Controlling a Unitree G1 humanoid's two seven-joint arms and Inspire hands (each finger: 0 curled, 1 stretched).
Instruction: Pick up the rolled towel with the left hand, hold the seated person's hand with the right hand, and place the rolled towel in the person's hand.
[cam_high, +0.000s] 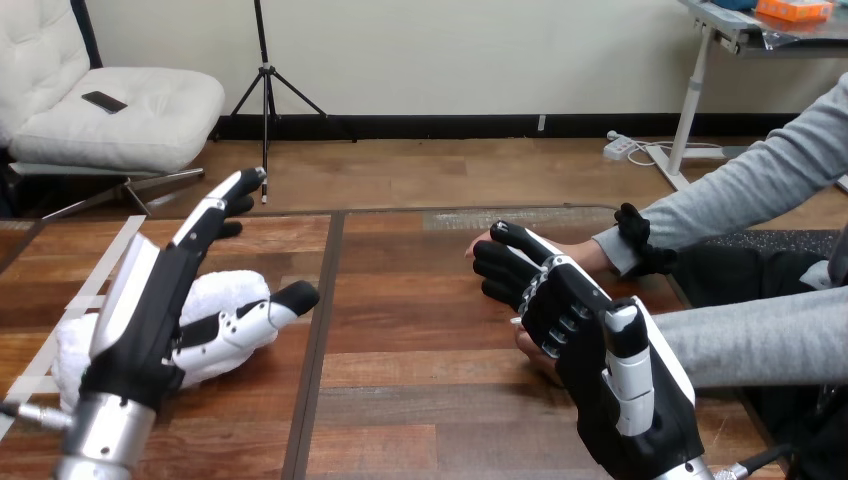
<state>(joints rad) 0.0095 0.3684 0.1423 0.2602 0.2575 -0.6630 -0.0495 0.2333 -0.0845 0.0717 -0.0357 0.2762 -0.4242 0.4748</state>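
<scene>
The white rolled towel (228, 292) lies on the wooden table (420, 330) at the left. My left hand (165, 305) stands over it, open, with straight fingers (215, 215) reaching past its far side and the thumb pointing right across it. At the right my right hand (575, 335) hovers above the person's hand (578, 254), which comes from the grey sleeve at the upper right. Its fingers (500, 275) are open above that hand. Part of the person's other hand (533, 352) shows under my palm.
A dark seam (318, 330) runs front to back between two tabletop panels. White tape strips (95, 285) cross the table's left edge. The person's second grey-sleeved forearm (760, 345) rests along the right side.
</scene>
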